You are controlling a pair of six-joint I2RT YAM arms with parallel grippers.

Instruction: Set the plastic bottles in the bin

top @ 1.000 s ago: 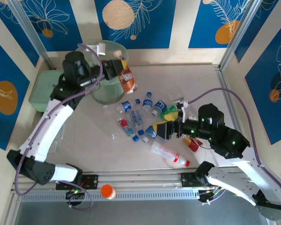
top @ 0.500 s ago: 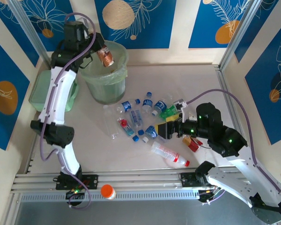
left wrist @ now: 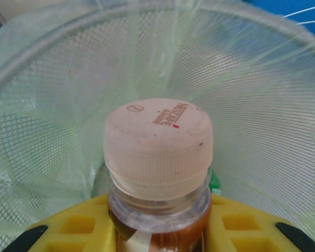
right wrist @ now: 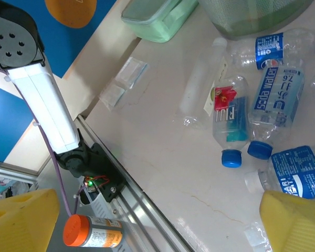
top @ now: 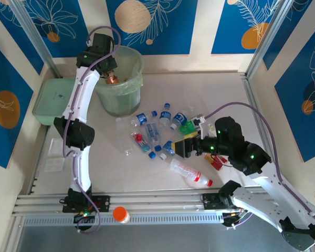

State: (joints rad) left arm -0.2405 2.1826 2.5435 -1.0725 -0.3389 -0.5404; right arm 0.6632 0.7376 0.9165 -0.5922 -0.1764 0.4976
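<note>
Left gripper (top: 111,77) pinches the brown bottle (left wrist: 157,149) at its neck, base pointing into the bin (top: 131,92) (mesh wall all round) — the drop-off step; next, part the jaws.

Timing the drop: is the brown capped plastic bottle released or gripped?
Gripped: yellow left fingers clamp the bottle above the round pale green bin.

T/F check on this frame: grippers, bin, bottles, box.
1. The left gripper is shut on a brown bottle. True.
2. That bottle is over the bin. True.
3. The right gripper holds a bottle. False: it is open and empty, above the pile.
4. The table has no bottles on it. False: many loose bottles lie there.
5. In the top view, the green box sits right of the bin. False: left of it.
</note>
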